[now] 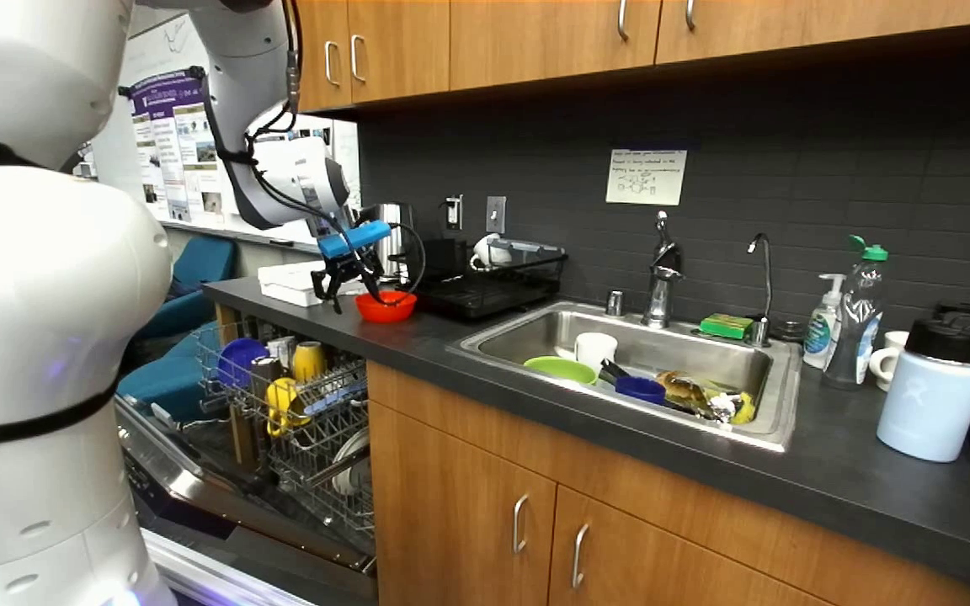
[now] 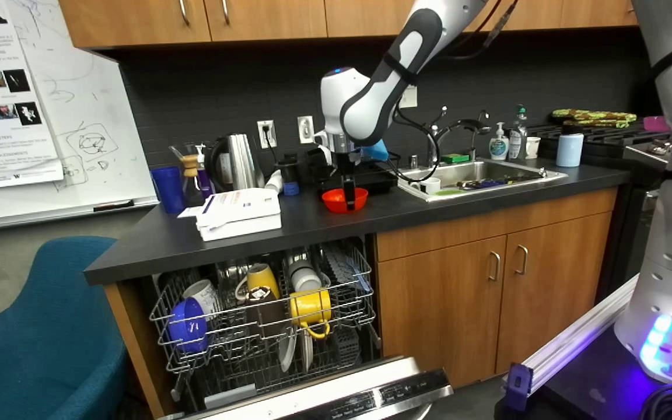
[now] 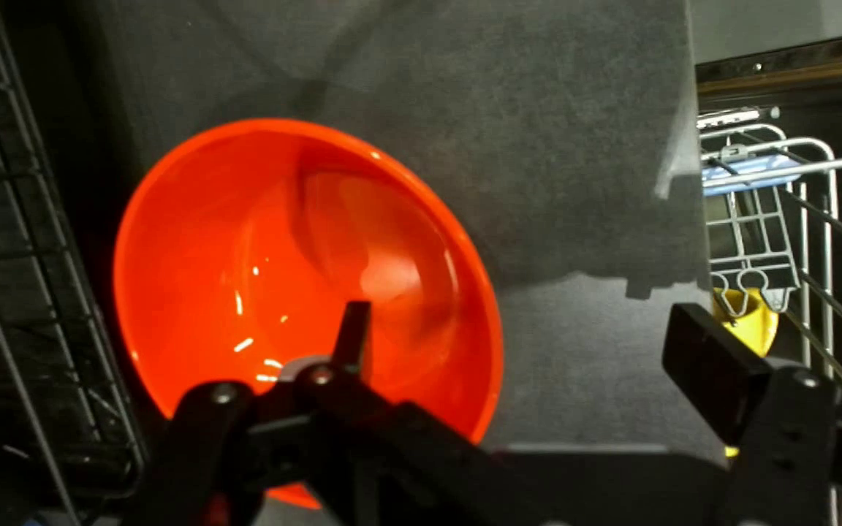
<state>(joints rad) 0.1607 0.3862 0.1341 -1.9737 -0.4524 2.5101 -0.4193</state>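
Red bowl [image 3: 304,285] sits on dark worktop [image 3: 574,190], just beside the black dish rack [image 1: 489,293]; jaws stand wide, one finger [image 3: 351,337] over the bowl's inside, the other beyond its rim.

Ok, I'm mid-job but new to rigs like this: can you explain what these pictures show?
The machine is one white robot arm ending in a black gripper. Two pictures come from cameras standing outside it; the close-up comes from its wrist, looking down. On the dark counter sit a red bowl, a kettle and a white box. The gripper is open and holds nothing: one finger appears over the bowl, the other beyond its rim.
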